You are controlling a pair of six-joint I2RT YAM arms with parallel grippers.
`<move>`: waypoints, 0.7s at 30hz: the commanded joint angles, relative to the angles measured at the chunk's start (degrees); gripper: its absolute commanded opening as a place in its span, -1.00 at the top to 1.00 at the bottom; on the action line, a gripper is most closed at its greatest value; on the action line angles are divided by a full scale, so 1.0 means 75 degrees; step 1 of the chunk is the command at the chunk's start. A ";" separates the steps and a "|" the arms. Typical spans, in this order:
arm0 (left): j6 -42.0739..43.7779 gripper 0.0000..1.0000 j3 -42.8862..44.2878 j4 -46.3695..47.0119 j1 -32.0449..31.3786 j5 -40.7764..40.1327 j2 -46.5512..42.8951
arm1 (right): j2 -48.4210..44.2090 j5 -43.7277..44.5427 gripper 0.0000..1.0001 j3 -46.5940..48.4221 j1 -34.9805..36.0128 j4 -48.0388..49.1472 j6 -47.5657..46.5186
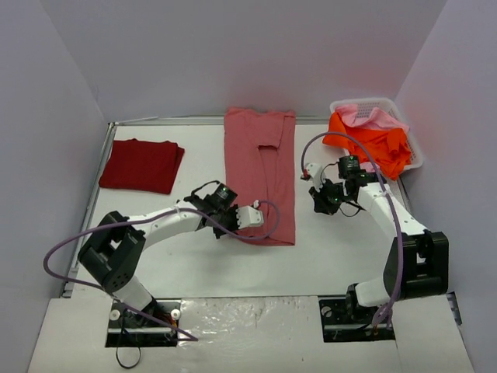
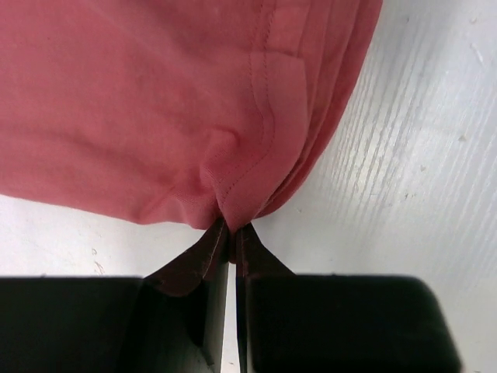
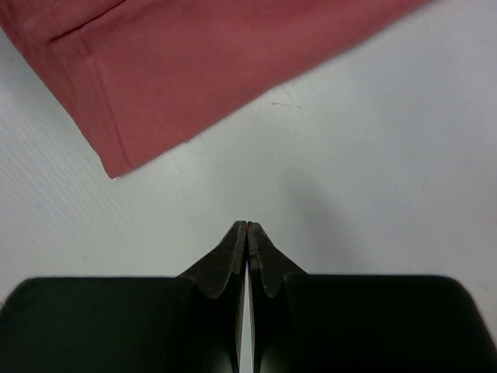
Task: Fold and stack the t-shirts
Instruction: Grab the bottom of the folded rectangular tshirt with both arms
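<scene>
Left claw (image 2: pixel 231 230) clamped on rose-red t-shirt (image 2: pixel 147 101) hem; right claw (image 3: pixel 247 230) together, empty, near its edge.

On my left wrist camera the rose-red shirt (image 2: pixel 155 101) runs off the top and left edges. My left end effector (image 2: pixel 231 229) pinches its hem, and the cloth gathered between the tips is in view. Overhead, the orange shirt (image 1: pixel 380 144) and pink shirt (image 1: pixel 371 116) bury the basket (image 1: pixel 417 153) floor.

The right gripper (image 3: pixel 246 227), jaws pressed together and empty, hangs over the white surface (image 3: pixel 373 155), apart from the rose-red t-shirt (image 3: pixel 194 54).
</scene>
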 commanded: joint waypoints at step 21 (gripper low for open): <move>-0.0593 0.95 0.1226 -0.1333 0.1097 0.2354 0.0599 | -0.1753 0.1732 -0.14 -0.2478 0.3680 0.1882 -0.0485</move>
